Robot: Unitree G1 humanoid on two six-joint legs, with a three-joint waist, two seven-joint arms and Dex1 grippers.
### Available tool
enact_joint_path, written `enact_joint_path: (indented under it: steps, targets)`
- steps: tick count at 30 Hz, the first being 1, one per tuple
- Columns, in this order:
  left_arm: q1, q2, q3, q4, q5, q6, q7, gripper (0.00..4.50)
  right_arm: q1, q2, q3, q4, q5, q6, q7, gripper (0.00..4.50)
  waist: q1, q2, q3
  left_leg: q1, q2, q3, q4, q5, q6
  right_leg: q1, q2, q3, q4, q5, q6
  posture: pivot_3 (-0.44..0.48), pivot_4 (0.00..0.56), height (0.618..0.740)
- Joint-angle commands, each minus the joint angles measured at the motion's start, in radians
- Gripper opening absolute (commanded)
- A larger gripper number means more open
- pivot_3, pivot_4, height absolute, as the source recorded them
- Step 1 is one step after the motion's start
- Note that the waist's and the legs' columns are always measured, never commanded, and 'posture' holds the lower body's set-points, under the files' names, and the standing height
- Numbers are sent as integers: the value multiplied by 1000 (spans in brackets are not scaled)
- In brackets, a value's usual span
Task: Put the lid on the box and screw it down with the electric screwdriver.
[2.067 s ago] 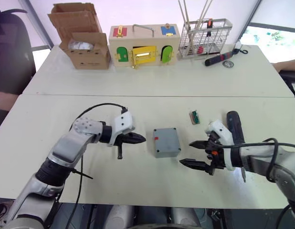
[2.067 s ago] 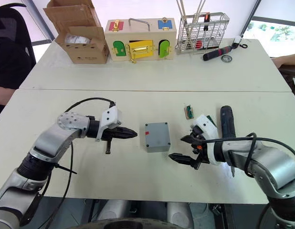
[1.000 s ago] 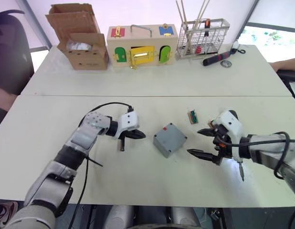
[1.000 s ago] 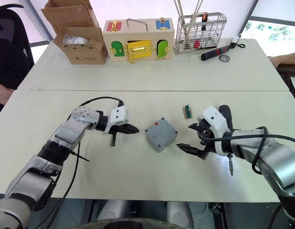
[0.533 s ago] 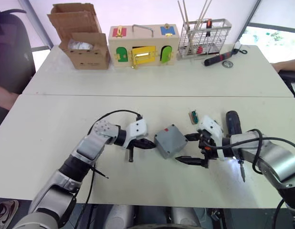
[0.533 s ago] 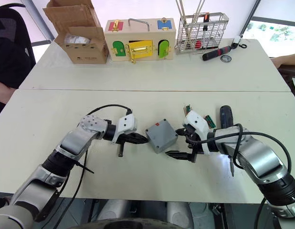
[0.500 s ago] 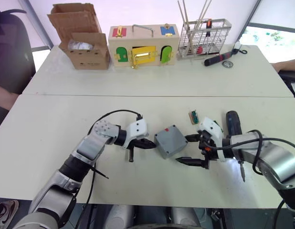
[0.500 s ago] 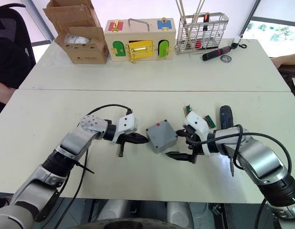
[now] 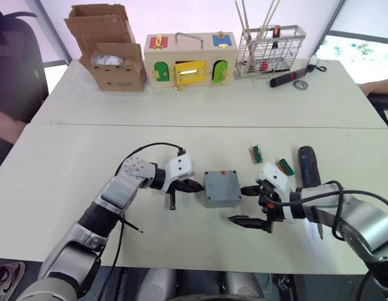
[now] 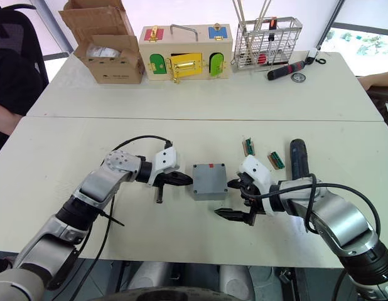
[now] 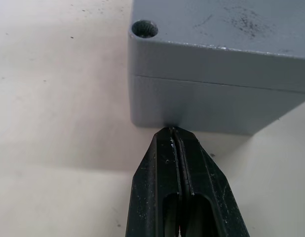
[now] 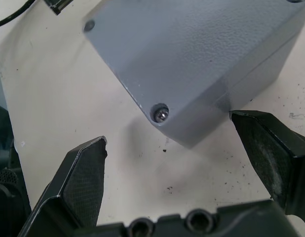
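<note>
Desk (image 9: 200, 113): two pale tops pushed together; cardboard box, wooden box with coloured doors and wire rack at the far edge.
Box (image 9: 221, 188): grey, centre of the near desk, lid (image 12: 182, 54) already seated on it; one corner shows a screw, another an empty hole.
Screwdriver (image 9: 307, 168): lying on the desk beside the right arm, untouched.
Left gripper (image 9: 195, 185): fingers clenched on nothing, tips touching the box's side.
Right gripper (image 9: 247, 204): fingers released wide, one tip at the box's other side.
Risk: uneven pushes could spin or slide the box, or shift the unscrewed lid off its seat.
</note>
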Motion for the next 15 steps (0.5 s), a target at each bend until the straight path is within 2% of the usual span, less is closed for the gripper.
enact_joint_path:
  steps: [1, 5, 8, 10, 15]
  targets:
    - [-17, 35, 53, -22, -25, -12, -16, 0, -6, -51, -118, -24, 30, 12, 14, 4472, -1, 0, 0, 0, 0, 0, 0, 0, 0, 0, 0, 0, 0, 0, 0, 0, 150, 740]
    - [-46, 90, 158, -40, -91, 30, -28, 0, -40, -53, -351, 19, 185, 160, -7, 4472, -2, 0, 0, 0, 1, 0, -1, 0, 0, 0, 0, 0, 0, 0, 0, 0, 150, 740]
    - [-62, 113, 219, -125, -175, 109, -38, 0, -63, -6, -458, 59, 243, 195, -58, 4472, -1, -1, 0, 0, 1, 0, -1, 0, 0, 0, -1, 0, 0, 0, 0, 0, 150, 740]
    - [-64, 117, 249, -201, -229, 172, -25, 0, -74, 57, -458, 86, 208, 153, -128, 4472, 0, -1, 0, 0, 1, -1, -1, 0, 0, 0, -1, 0, 0, 0, 0, 0, 150, 740]
    - [-36, 115, 273, -383, -280, 272, 68, 0, -33, 178, -341, 145, 16, -28, -269, 4472, -2, -2, 0, 0, 0, 0, -1, 0, -1, -1, -2, 1, 0, 0, 0, 0, 150, 740]
